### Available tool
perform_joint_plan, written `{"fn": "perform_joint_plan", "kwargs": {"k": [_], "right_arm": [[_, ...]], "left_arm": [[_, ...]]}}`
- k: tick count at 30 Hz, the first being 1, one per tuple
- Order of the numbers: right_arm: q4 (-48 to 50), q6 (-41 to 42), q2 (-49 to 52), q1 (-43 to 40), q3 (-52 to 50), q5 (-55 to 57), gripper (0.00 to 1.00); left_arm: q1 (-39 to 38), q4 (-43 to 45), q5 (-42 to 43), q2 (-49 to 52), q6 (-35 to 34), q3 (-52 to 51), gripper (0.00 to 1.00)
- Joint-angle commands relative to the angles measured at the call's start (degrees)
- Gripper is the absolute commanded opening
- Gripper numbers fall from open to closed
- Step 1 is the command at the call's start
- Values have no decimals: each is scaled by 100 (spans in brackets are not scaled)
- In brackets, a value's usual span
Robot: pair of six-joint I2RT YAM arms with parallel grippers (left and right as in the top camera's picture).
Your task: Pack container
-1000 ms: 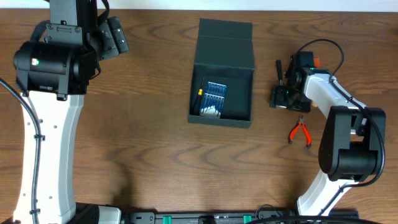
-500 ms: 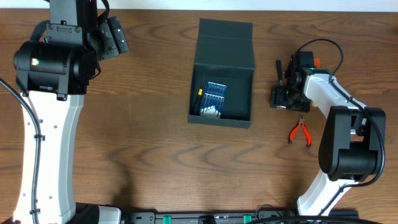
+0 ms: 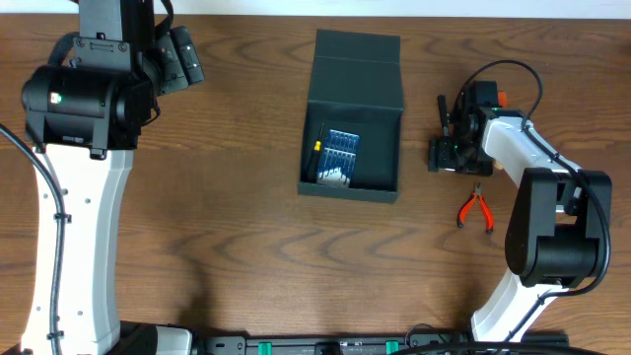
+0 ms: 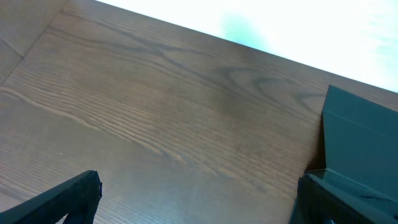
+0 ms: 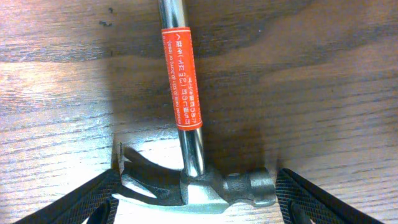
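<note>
The container (image 3: 385,128), a dark matte box, stands open in the middle of the table with its flap lid (image 3: 357,69) folded back. A blue screwdriver-set case (image 3: 340,156) lies inside it at the left. To its right, my right gripper (image 3: 452,148) hangs low over a hammer (image 5: 186,93) with a steel shaft and an orange label. The right gripper (image 5: 199,208) is open, its fingers (image 5: 93,199) flanking the hammer's head (image 5: 205,186) without clamping it. My left gripper (image 4: 199,205) is open and holds nothing, raised at the far left, with the container (image 4: 360,124) at its right.
Orange-handled pliers (image 3: 476,209) lie on the wood just in front of the right gripper. The hammer's black grip (image 3: 443,106) points toward the table's back edge. The left arm (image 3: 84,99) towers over the left side of the table.
</note>
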Motion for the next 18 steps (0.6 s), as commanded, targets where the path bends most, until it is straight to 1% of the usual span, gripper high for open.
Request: {"fn": "perform_joint_plan", "kwargs": {"k": [1, 5, 11, 13, 16, 18], "right_arm": [[-15, -166, 210, -76, -109, 13, 81], [-31, -164, 210, -76, -109, 13, 76], [-50, -164, 210, -76, -109, 13, 74], [-48, -164, 210, -76, -109, 13, 70], [-48, -166, 210, -76, -109, 13, 62], [-48, -164, 210, -76, -109, 13, 60]], "left_arm": [[31, -20, -70, -26, -9, 35, 99], [31, -17, -70, -26, -9, 35, 98], [31, -17, -68, -26, -9, 35, 99], [31, -17, -70, -26, -9, 35, 99], [31, -17, -68, -26, -9, 35, 98], [31, -17, -68, -26, -9, 35, 99]]}}
